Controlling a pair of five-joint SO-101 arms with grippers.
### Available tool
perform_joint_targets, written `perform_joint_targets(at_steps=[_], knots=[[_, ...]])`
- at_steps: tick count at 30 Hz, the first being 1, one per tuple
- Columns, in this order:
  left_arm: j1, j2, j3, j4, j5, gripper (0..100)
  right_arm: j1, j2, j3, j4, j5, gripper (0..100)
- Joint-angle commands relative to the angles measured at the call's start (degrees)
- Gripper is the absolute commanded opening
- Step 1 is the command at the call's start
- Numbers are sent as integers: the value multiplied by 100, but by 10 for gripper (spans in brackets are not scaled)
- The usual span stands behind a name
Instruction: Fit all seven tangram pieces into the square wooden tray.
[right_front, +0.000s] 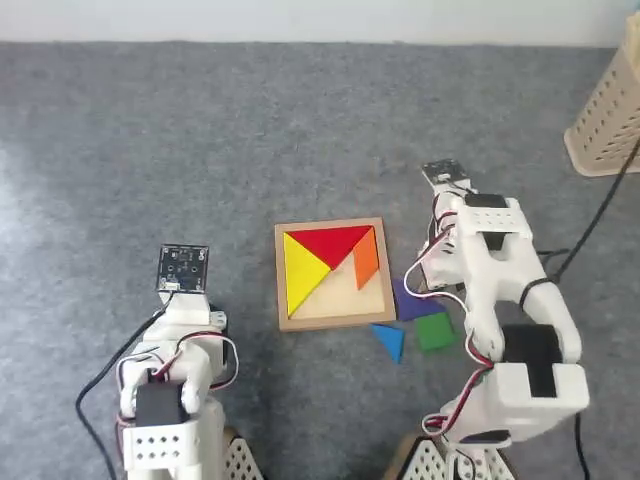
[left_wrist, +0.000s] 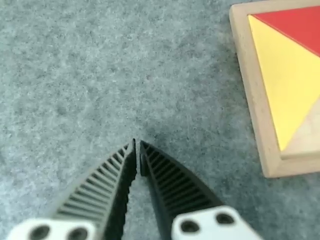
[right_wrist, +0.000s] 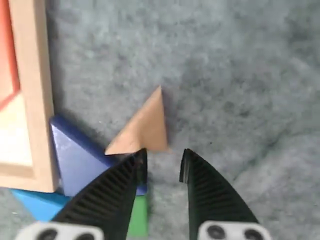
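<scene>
The tan triangle (right_wrist: 145, 127) lies flat against the purple triangle (right_wrist: 75, 155), so a pinch could slip off it or drag its neighbour. The right gripper (right_wrist: 162, 155) hovers over it, slightly spread and empty, beside the tray (right_front: 330, 323) mid-surface. The left gripper (left_wrist: 137, 146) is pressed together, holding nothing.

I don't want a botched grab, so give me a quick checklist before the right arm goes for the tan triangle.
1. Right gripper open: ok.
2. Tan triangle between its fingers: not ok, just past the tips.
3. Tan triangle clear of purple triangle: cannot tell, corners look close.
4. Free room in wooden tray: ok, bare floor shows.
5. Left gripper clear of tray: ok, shut over carpet.
</scene>
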Motion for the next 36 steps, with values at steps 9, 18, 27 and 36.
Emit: perform_joint_targets(at_steps=[9,18,27,36], knots=[[-9,-97,-66,26,44,12,-382,-892,-18,-101,-826,127],[-9,-97,-66,26,44,12,-180,-163,-70,-426,-941,124],[-9,-97,-66,26,44,12,-207,251,-308,-426,-932,127],[-9,-97,-66,26,44,12,-769,734,-1011,207,-967,128]])
